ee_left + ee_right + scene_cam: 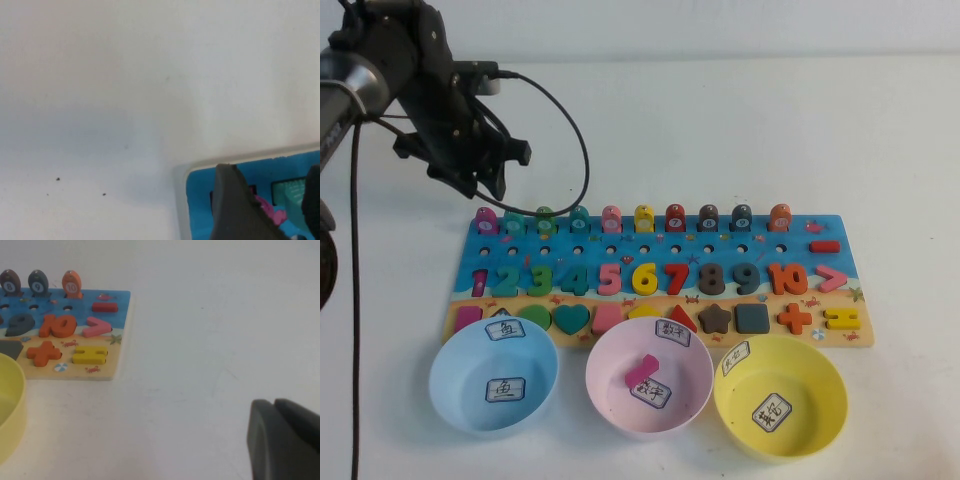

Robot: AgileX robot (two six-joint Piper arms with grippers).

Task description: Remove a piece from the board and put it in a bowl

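The long wooden board [800, 245] lies across the table with a row of pegs along its far edge. The magenta peg [485, 219] stands at the far left end of that row. My left gripper [498, 183] hangs open just above and behind it. In the left wrist view the peg [270, 212] shows between the dark fingers [235, 210], beside a teal peg [292, 192], over the board's corner [200, 190]. The light blue bowl [493, 380] with two white labels sits in front of the board's left end. My right gripper [274, 405] is shut and empty over bare table, right of the board [120, 315].
A pink bowl [695, 400] holding a flat pink block [642, 369] and a yellow bowl [820, 420] stand in front of the board. The yellow bowl's rim shows in the right wrist view [12, 405]. A black cable [582, 150] loops behind the board.
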